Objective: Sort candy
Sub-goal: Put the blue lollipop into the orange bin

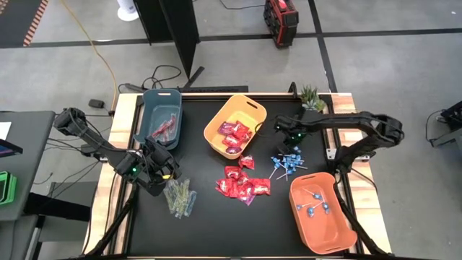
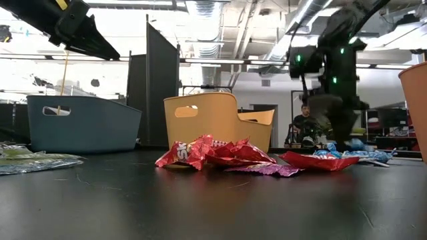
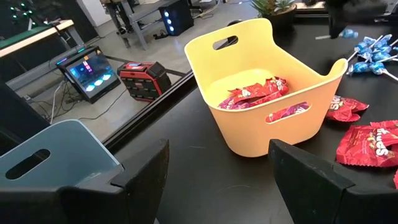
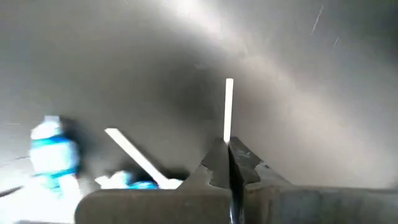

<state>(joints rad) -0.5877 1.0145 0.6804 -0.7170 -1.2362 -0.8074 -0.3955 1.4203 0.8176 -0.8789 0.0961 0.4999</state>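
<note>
My right gripper (image 1: 292, 141) stands over the far edge of the heap of blue lollipops (image 1: 287, 163) and is shut on one lollipop's white stick (image 4: 228, 106). More lollipops (image 4: 53, 152) lie blurred beside it. Red square packets (image 1: 242, 184) lie in a heap at the table's middle. Green stick packets (image 1: 179, 196) lie at the near left. My left gripper (image 3: 217, 165) hangs open just beside and above them, facing the yellow bin (image 3: 249, 134), with nothing between its fingers. My right gripper pinches the lollipop's white stick (image 4: 228, 138) between its two shut fingers, which point down from above. The stick's free end (image 4: 229, 84) juts out past the fingertips. The fingers hide the lollipop's head, and I cannot tell whether it is clear of the table.
A blue bin (image 1: 148, 115) with a few pink packets stands at the far left. The yellow bin (image 1: 215, 121), far middle, holds red packets. An orange bin (image 1: 297, 209) at the near right holds lollipops. A small plant (image 1: 310, 97) stands at the far right corner.
</note>
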